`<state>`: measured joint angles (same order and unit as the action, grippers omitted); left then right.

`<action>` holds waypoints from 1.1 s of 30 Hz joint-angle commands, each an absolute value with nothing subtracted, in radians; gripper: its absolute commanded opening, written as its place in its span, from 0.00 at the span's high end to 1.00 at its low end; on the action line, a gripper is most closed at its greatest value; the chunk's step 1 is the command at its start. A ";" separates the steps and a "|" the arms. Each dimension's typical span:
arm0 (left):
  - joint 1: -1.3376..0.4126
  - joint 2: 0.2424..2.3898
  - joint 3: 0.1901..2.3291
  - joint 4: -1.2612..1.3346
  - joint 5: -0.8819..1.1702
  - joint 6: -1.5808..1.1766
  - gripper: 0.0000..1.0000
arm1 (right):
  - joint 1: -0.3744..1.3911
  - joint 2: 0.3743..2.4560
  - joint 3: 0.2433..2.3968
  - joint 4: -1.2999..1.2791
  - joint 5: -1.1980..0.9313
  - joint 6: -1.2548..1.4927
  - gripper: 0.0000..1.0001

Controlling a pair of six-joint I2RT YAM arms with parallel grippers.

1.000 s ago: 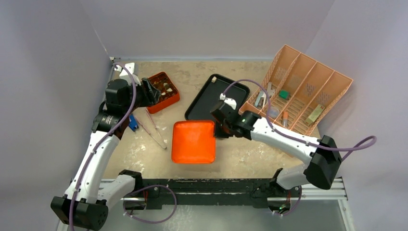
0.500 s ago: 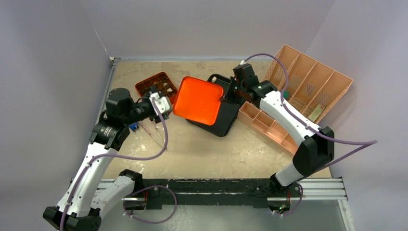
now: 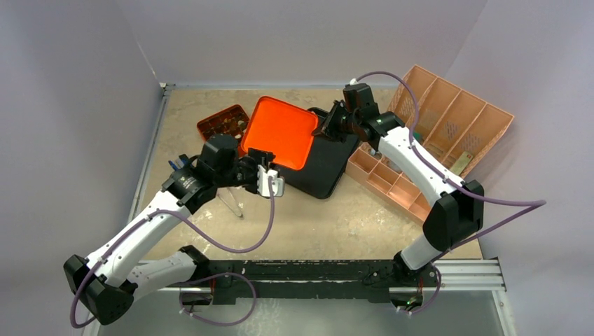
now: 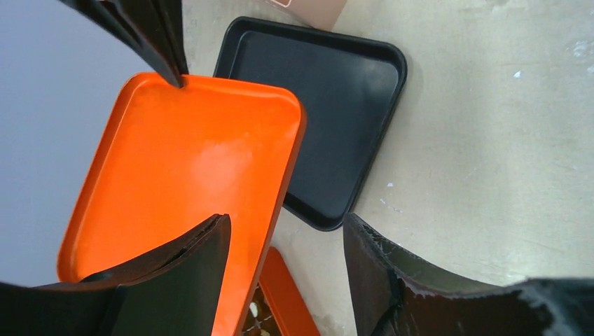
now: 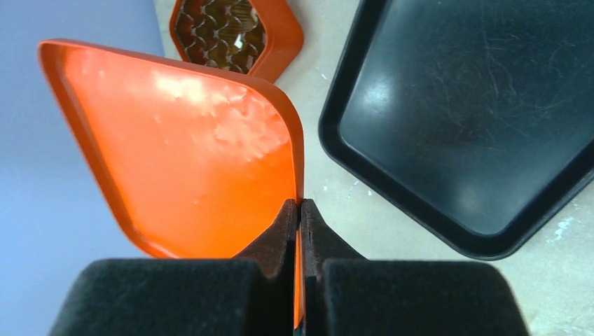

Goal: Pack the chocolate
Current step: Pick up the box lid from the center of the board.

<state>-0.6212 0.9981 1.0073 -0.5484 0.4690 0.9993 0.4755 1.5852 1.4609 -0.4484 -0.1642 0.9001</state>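
While right claw (image 5: 300, 204) pinches orange lid (image 5: 189, 147), left claw (image 4: 286, 220) gapes — chocolate (image 5: 223, 31) seemingly beyond.

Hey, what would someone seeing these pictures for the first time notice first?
The bright orange lid stands out, held tilted at the back middle of the scene, its rim pinched by the right hand. The left hand is open at the lid's front edge. A black tray lies just beneath and to the right, and the orange box of chocolate sits at back left.
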 commanded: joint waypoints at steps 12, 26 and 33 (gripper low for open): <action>-0.750 1.071 0.966 -0.354 0.145 1.163 0.45 | 0.468 1.542 1.432 -0.271 -0.293 1.014 1.00; -0.838 1.060 0.875 -0.139 -0.116 1.265 0.52 | 0.469 1.491 1.334 -0.121 -0.433 1.104 1.00; -0.840 1.035 0.867 -0.108 -0.131 1.202 0.82 | 0.469 1.485 1.281 -0.060 -0.449 1.101 1.00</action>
